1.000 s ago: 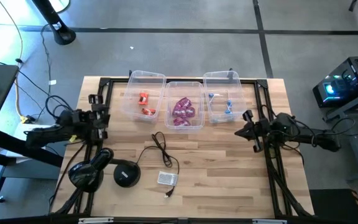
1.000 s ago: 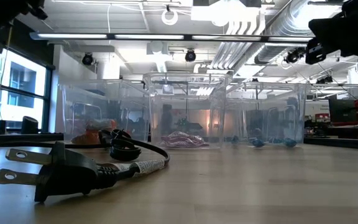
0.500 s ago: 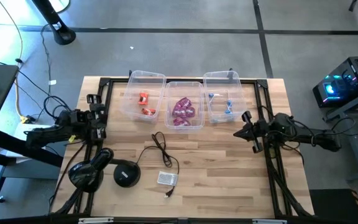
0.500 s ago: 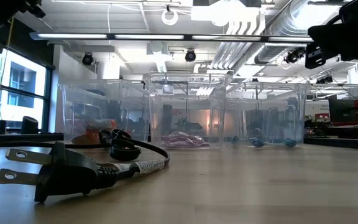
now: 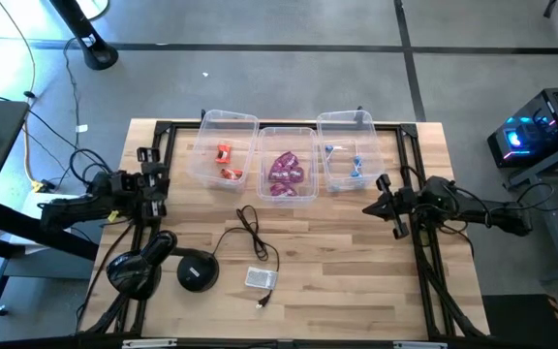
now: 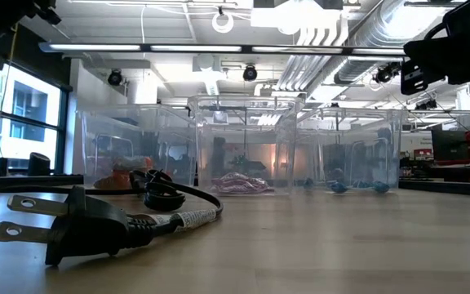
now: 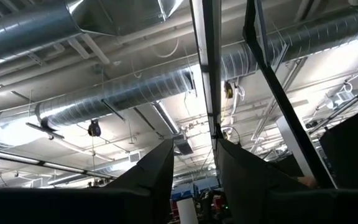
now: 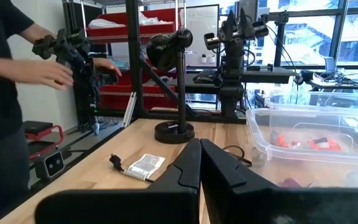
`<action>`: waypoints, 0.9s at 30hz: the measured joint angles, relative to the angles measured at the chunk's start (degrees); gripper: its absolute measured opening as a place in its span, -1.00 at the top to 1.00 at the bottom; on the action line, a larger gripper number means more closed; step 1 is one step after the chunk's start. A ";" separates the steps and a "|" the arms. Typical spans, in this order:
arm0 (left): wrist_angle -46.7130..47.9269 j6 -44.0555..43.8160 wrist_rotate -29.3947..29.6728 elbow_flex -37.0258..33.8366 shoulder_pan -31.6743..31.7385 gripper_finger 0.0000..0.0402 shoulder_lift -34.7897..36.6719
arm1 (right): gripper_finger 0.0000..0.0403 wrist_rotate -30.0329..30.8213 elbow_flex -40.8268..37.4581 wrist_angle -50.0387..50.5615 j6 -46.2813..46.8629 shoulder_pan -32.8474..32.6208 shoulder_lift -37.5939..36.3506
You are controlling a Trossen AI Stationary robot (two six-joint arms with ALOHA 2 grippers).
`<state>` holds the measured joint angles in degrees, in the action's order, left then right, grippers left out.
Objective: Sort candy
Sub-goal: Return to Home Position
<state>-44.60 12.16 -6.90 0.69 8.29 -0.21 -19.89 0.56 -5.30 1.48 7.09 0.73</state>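
From above, the candy (image 5: 284, 170) lies sorted in three bins (image 5: 258, 121): orange left, purple centre, blue right. The low view adds how flat the sweets sit on the bin floors. The left wrist view shows the left gripper (image 7: 194, 143) slightly parted, empty and aimed at the ceiling. The right wrist view shows the right gripper (image 8: 199, 143) closed and empty. The wrappers are probably light, crinkly and slippery, so pinch across the body.

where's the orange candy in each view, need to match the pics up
high view: orange candy lies in the left clear bin, at the table's far side.
low view: orange candy sits low in the leftmost clear bin.
left wrist view: not in it.
right wrist view: orange candy lies inside the clear bin.
shared landmark: that clear bin.
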 joint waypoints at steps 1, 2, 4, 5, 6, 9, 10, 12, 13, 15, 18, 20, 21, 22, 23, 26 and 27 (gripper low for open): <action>0.08 0.00 0.02 0.00 -0.15 0.43 0.00 | 1.00 0.01 0.00 0.00 0.00 0.00 0.00; 0.21 -0.46 -0.01 0.00 -0.17 0.43 0.00 | 1.00 0.01 0.00 0.00 0.00 0.00 0.00; 3.21 -2.95 0.14 0.06 -0.15 0.43 0.02 | 1.00 -0.01 0.00 0.00 0.00 0.00 0.00; 7.62 -3.01 0.95 0.11 -0.15 0.43 0.02 | 1.00 0.01 0.00 0.00 0.00 0.00 0.00; 13.63 -4.06 1.92 0.10 -0.36 0.43 0.02 | 1.00 0.01 0.00 0.00 0.00 0.00 0.00; 32.27 -12.01 2.69 -0.07 -2.02 0.43 0.00 | 1.00 0.00 0.00 0.02 0.00 0.00 0.00; 36.30 -13.92 2.77 -0.07 -2.59 0.43 0.00 | 1.00 0.01 0.00 0.08 0.00 0.00 0.00; 40.83 -13.56 2.98 -0.07 -3.25 0.43 0.02 | 1.00 0.00 0.00 0.32 0.00 0.00 0.00; 42.07 -11.71 3.03 -0.07 -3.53 0.43 0.02 | 1.00 0.01 0.00 0.38 0.00 0.00 0.01; 43.70 -7.54 3.84 -0.07 -4.55 0.43 0.02 | 1.00 0.01 0.00 0.42 0.00 0.00 0.00; 44.33 -6.02 7.34 -0.06 -6.51 0.43 0.02 | 1.00 0.01 0.00 0.42 0.00 0.00 0.00; 44.32 -5.97 7.23 -0.04 -7.34 0.43 0.04 | 1.00 0.01 0.00 0.42 0.00 0.00 0.00; 44.36 -5.98 7.23 -0.04 -7.53 0.43 0.03 | 1.00 0.01 0.00 0.42 0.00 0.00 0.00; 44.36 -6.00 7.22 -0.04 -7.67 0.43 0.02 | 1.00 0.01 0.00 0.43 0.00 -0.01 0.00; 44.35 -6.09 7.19 -0.04 -7.68 0.43 0.02 | 1.00 0.01 0.00 0.44 0.00 0.00 0.01; 44.26 -7.46 7.21 -0.04 -7.73 0.43 0.02 | 1.00 0.01 0.00 0.46 0.00 -0.02 0.00; 44.26 -7.46 7.21 -0.04 -7.73 0.43 0.02 | 1.00 0.01 0.00 0.46 0.00 0.00 0.00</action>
<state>-0.34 4.71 0.32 0.64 0.56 -0.19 -19.88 0.56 -4.84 1.48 7.09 0.73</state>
